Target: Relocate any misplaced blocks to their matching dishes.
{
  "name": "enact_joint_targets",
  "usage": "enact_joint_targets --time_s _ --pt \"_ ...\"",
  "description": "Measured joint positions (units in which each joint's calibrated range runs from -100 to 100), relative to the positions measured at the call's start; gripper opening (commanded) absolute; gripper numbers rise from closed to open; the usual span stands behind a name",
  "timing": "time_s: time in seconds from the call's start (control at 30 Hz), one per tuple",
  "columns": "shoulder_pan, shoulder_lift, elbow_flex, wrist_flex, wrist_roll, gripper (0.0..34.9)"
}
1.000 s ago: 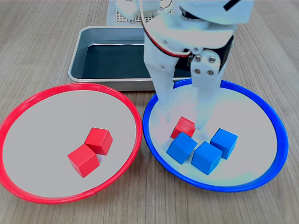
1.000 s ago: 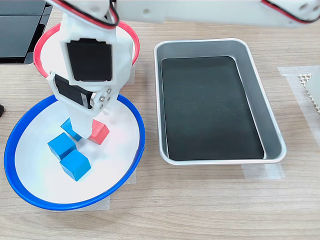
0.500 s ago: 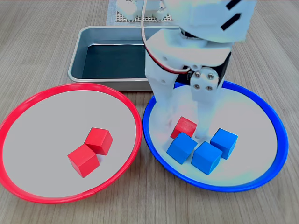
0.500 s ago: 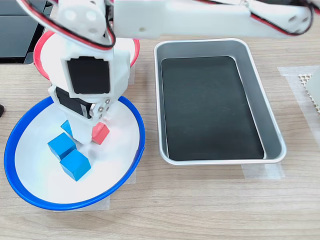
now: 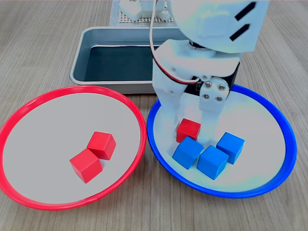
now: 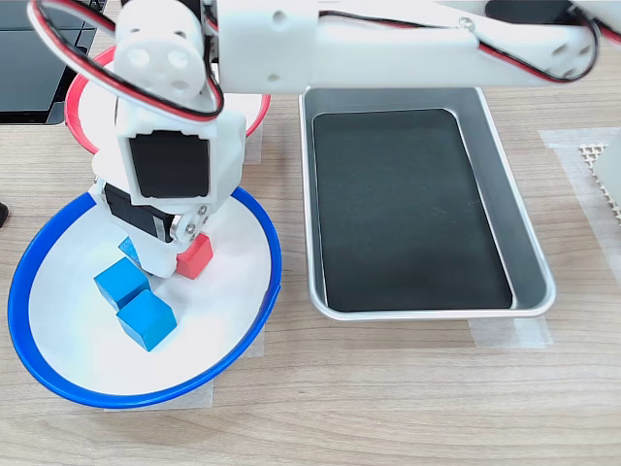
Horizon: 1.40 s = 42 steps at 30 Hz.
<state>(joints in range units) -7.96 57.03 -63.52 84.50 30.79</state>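
In the first exterior view, the red-rimmed dish (image 5: 29,115) sits at the left of the counter (image 5: 38,48) and holds two red blocks (image 5: 93,156) touching each other, where they belong. Behind and between the dishes stands the grey metal tray (image 5: 91,38), which has no blocks in it. At the right, the blue-rimmed dish (image 5: 269,115) holds three blue blocks (image 5: 208,153) in a tight cluster, correctly sorted, plus one stray red block (image 5: 188,130) just behind them. The pincer (image 5: 187,137) stands low over that stray, its two prongs flanking the cube with little or no gap; a firm grip is not certain. Judging by this, the pick-up is under way so the cube can go to the red-rimmed dish.
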Motion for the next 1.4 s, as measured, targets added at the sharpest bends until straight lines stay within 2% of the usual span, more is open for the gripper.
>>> enact_joint_targets --time_s 0.3,0.67,0.87,0.97,1.13,1.4 --pt "0.00 -0.34 0.36 0.00 0.15 0.4" --pt "0.53 -14.49 13.43 -3.43 0.49 0.4" --pt "6.90 -24.21 26.41 -14.27 0.83 0.4" --pt "10.80 -28.05 34.21 -22.27 0.54 0.4" --pt "14.78 -29.41 38.29 -25.12 0.73 0.4" --pt "21.33 -29.92 42.20 -26.02 5.86 0.4"
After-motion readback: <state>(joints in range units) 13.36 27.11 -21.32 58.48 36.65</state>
